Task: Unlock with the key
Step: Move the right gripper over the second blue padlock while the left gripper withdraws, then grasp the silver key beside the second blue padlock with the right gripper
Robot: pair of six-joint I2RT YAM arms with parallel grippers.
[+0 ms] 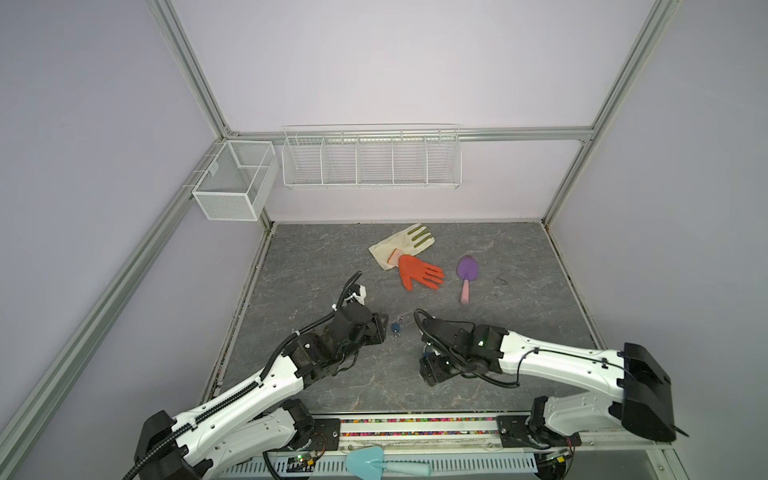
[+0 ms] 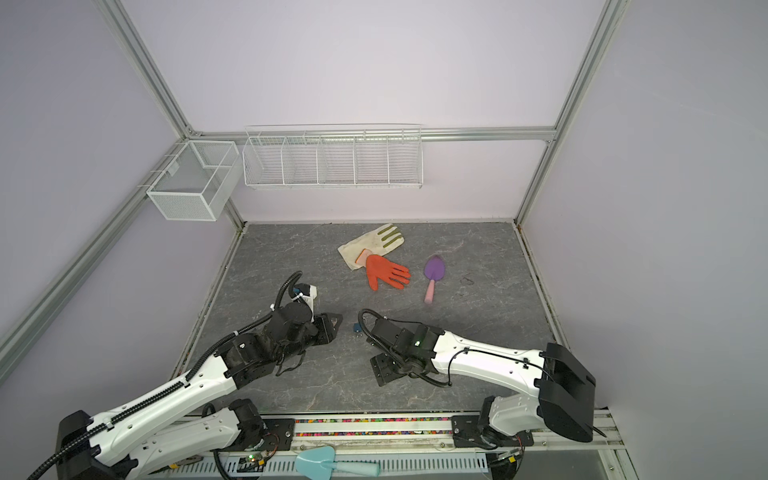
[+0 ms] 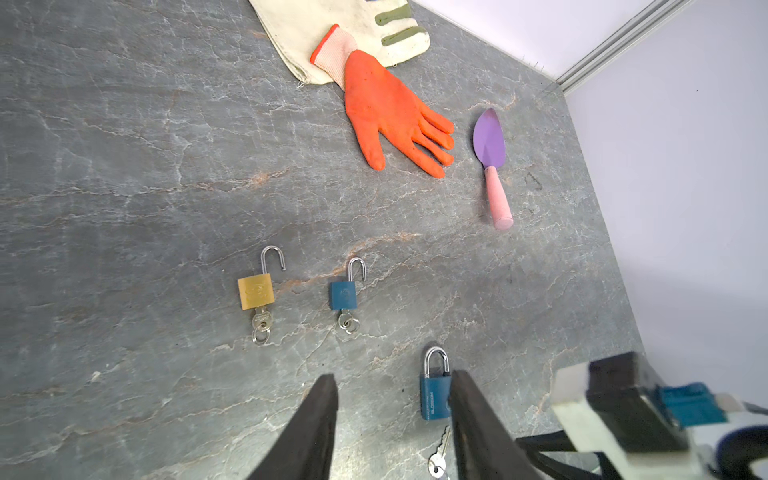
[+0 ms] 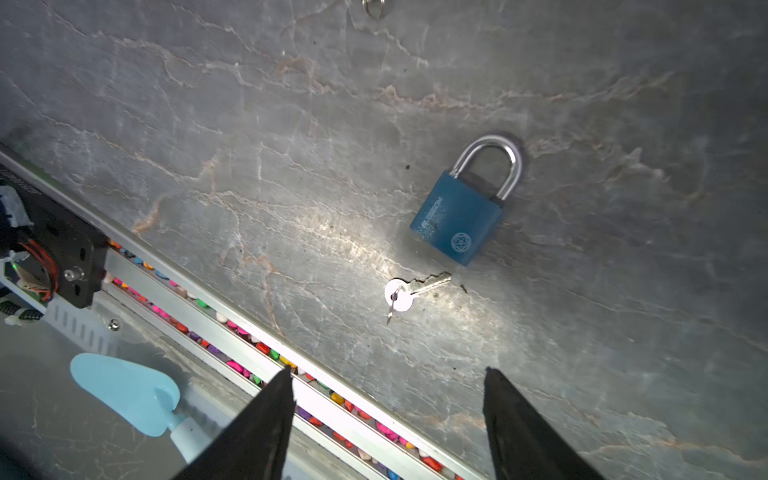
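**Grey table (image 3: 124, 166): two of three done**

The yellow padlock (image 3: 255, 291) and the small blue padlock (image 3: 343, 294) lie with shackles sprung, keys in them. The large blue padlock (image 4: 457, 220) lies shut near the right gripper, its key (image 4: 409, 291) loose on the table just beside it. The left gripper (image 3: 394, 376) is open and empty, well above the table and left of that padlock. The right gripper (image 4: 388, 370) hangs open near the key. Grasping, inserting and turning seem left.

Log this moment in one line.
left fingers: open | right fingers: open | large blue padlock: shut | key: loose beside it
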